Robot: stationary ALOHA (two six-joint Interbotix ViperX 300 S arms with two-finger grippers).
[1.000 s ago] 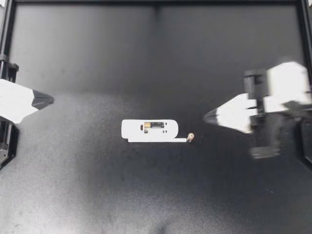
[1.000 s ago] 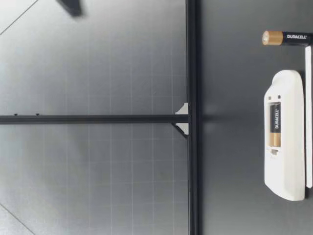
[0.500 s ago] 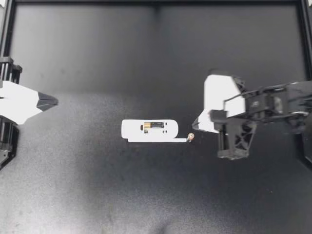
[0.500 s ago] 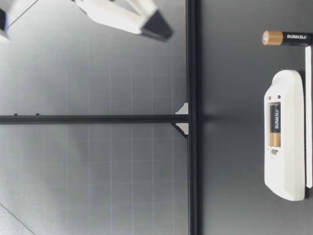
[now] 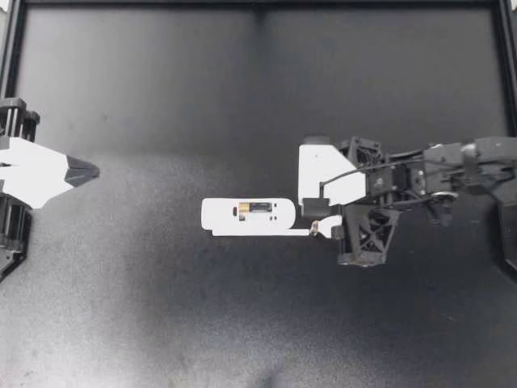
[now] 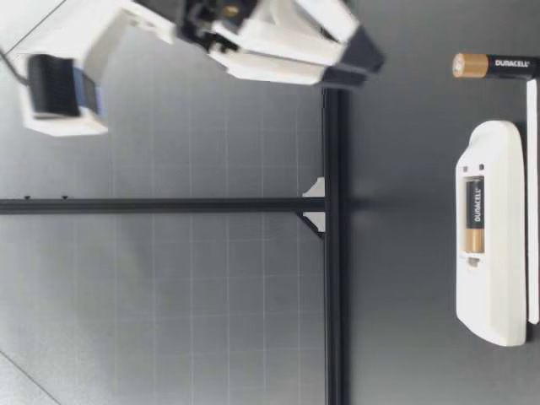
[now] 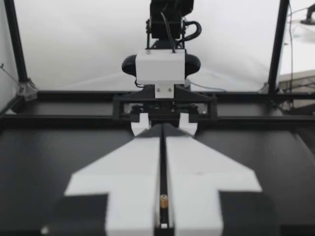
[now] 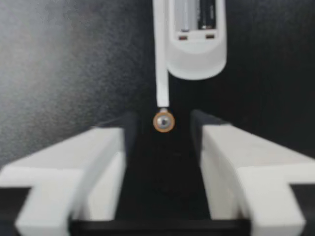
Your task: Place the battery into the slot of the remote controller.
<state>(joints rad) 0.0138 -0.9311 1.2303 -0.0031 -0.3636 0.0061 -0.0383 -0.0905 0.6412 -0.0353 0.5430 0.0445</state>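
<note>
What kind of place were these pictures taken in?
Probably a robotics lab bench: a black framed table, my left gripper and right gripper over it, a remote controller and loose battery as test pieces.

Soft light makes the flat black table [image 5: 161,323] look grey near the middle. My white plastic right gripper [image 5: 312,212] glares very bright.

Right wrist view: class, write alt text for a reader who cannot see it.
My right gripper, open, points down at a gold-ringed cylindrical battery seen end-on between its white fingers, untouched. Just beyond lie a thin white strip and a white plastic remote controller, a second battery seated in its open slot.
</note>
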